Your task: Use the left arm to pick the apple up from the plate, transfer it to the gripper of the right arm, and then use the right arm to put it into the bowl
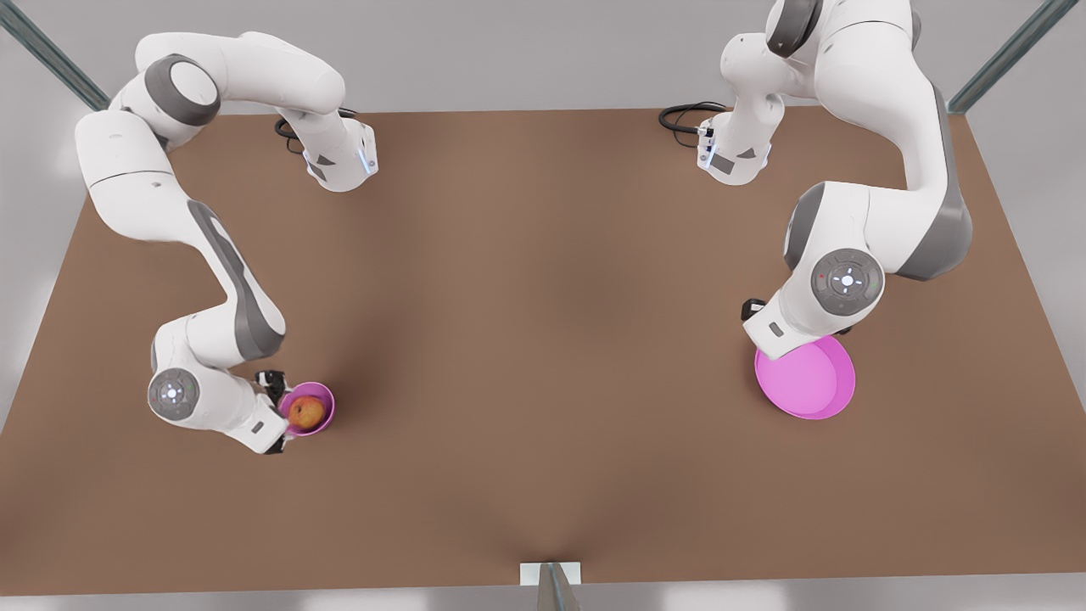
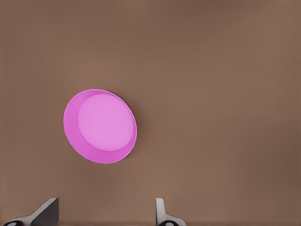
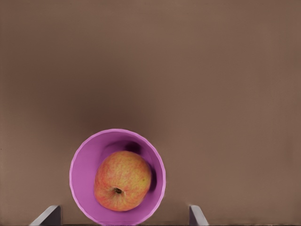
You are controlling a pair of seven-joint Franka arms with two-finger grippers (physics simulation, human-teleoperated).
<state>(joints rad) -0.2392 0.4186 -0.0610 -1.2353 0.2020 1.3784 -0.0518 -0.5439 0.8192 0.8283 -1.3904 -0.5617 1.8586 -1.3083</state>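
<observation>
Front view: a wide brown matte tabletop (image 1: 526,339) is seen, w/ much bare room between the two arms. The right arm (image 1: 212,280), on the front view's left, is bent over the bowl (image 1: 322,399); the left arm (image 1: 882,221), on the front view's right, is held above the plate (image 1: 814,382). The plate is flat, shallow, round, smooth magenta, and well apart from the bowl. The bowl is deep, round, pink-purple. The apple (image 3: 123,180) is lodged inside it, roundish, mottled red-yellow, stem pit turned up toward the camera. Right hand (image 3: 124,216): fingers spread wide, nothing gripped. Left hand (image 2: 106,214): fingers likewise parted, nothing held.
</observation>
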